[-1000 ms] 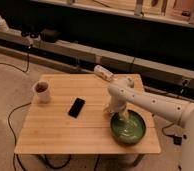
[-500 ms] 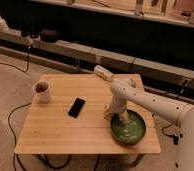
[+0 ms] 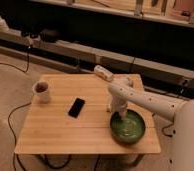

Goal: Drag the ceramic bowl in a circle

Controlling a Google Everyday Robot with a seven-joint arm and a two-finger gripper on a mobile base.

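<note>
1. Ceramic bowl (image 3: pixel 132 131) sits right under the jaws, near the worktop's (image 3: pixel 55 131) front corner. It looks empty, with only a glossy green inside.
2. Gripper (image 3: pixel 120 116) is down at the bowl's rim on the phone side. The jaws are apart and closing, not yet clamped on the rim.
3. Change over the last second is barely any: the bowl is in the same spot and the gripper stays at the rim. Likely the grip is being set and the circle drag has not started.
4. Black phone (image 3: pixel 76 107) lies flat, left of the jaws in view, well apart from the bowl.
5. White mug (image 3: pixel 42 92) is further left, with dark contents.
6. White object (image 3: pixel 103 73) lies beyond the jaws at the far edge; unclear what it is.
</note>
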